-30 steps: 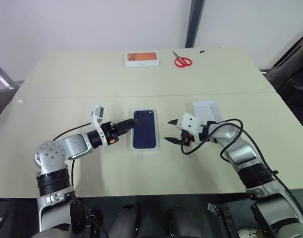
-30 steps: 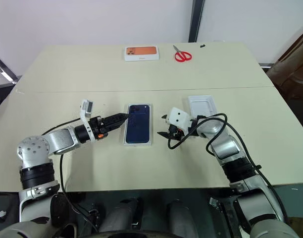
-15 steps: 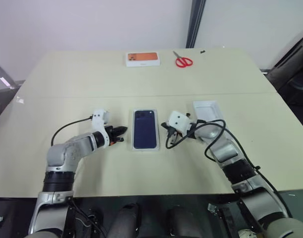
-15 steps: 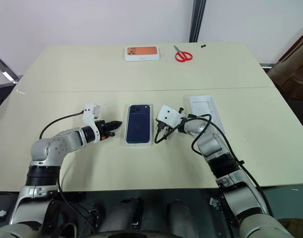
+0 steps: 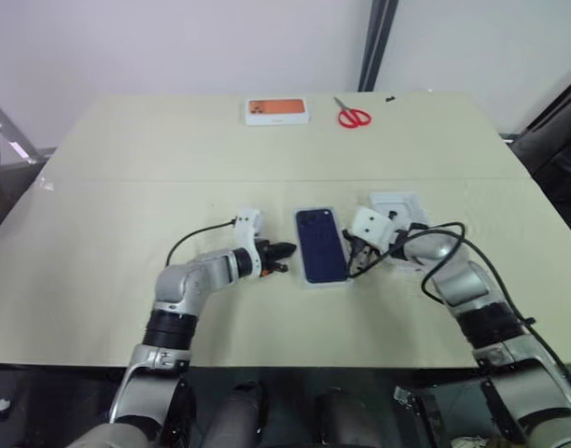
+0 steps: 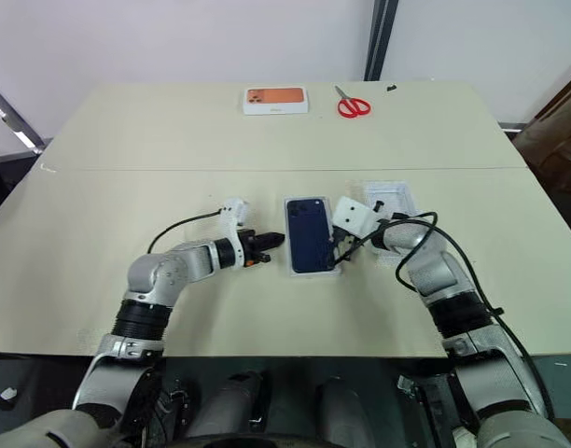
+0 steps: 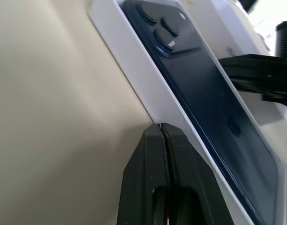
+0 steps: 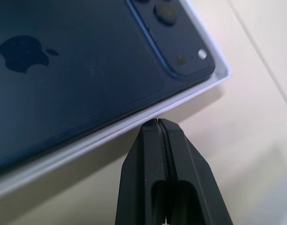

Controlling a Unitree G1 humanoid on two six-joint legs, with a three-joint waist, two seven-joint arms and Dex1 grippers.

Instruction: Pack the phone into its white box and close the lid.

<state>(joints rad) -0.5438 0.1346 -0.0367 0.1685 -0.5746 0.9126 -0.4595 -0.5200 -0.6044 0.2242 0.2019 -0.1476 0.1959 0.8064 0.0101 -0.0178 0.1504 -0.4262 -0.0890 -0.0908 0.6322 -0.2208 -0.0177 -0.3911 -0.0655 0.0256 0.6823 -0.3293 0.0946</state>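
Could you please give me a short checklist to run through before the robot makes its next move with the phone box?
1. The dark blue phone back faces up inside a white rim: ok.
2. Whether that is the lid closed on the white box or the phone itself: it is the phone.
3. Left gripper shut, fingers empty, tips at the box's left edge: ok.
4. Right gripper shut, empty, tips at the box's right edge: ok.
5. White insert on the table beside the right arm, apart from the box: ok.
6. Scissors and orange-topped box at the far edge, out of the way: ok.
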